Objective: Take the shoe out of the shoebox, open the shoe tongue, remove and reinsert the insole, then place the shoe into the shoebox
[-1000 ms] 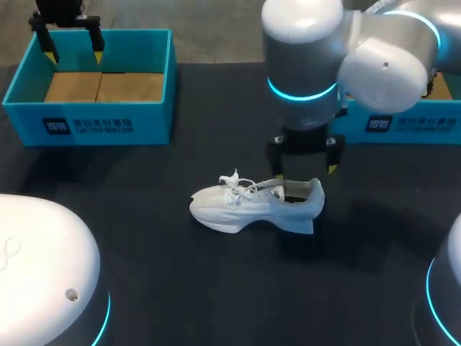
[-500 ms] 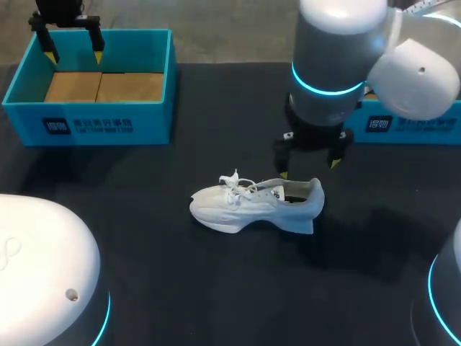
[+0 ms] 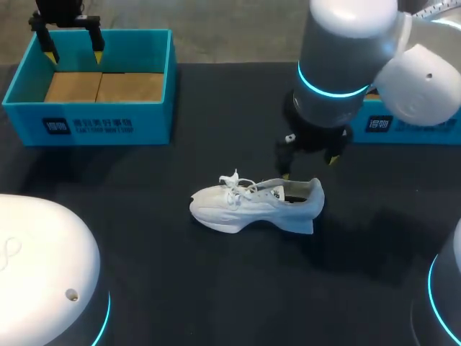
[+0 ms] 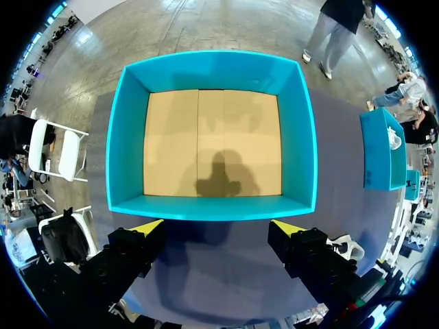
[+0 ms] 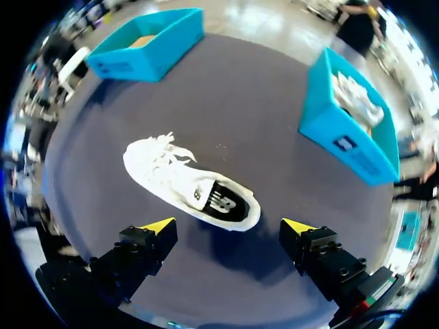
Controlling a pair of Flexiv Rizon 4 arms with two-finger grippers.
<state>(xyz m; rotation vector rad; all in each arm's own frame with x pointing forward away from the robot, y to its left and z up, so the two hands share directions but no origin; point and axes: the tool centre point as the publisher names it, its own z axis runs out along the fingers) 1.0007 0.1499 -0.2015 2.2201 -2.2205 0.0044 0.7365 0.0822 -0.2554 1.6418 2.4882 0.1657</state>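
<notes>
the black table (image 3: 144,252) held a blue shoebox (image 3: 94,126) far left. the white shoe (image 3: 256,204) stood mid-table, toe left, outside the box. the right gripper (image 3: 308,166) hung released over its heel end; the left gripper (image 3: 73,52) hung released over the shoebox.

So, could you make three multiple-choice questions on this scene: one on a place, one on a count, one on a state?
1. Where is the white lace-up sneaker? A) in a shoebox B) on the black table C) in a claw
2. How many teal cardboard shoeboxes are there? A) one B) two C) three
3. How is the right claw? A) open B) shut on the sneaker C) shut on an insole
Key: B, it lies on the tabletop; B, one at left, one at right; A, its fingers stand apart above the heel.
</notes>
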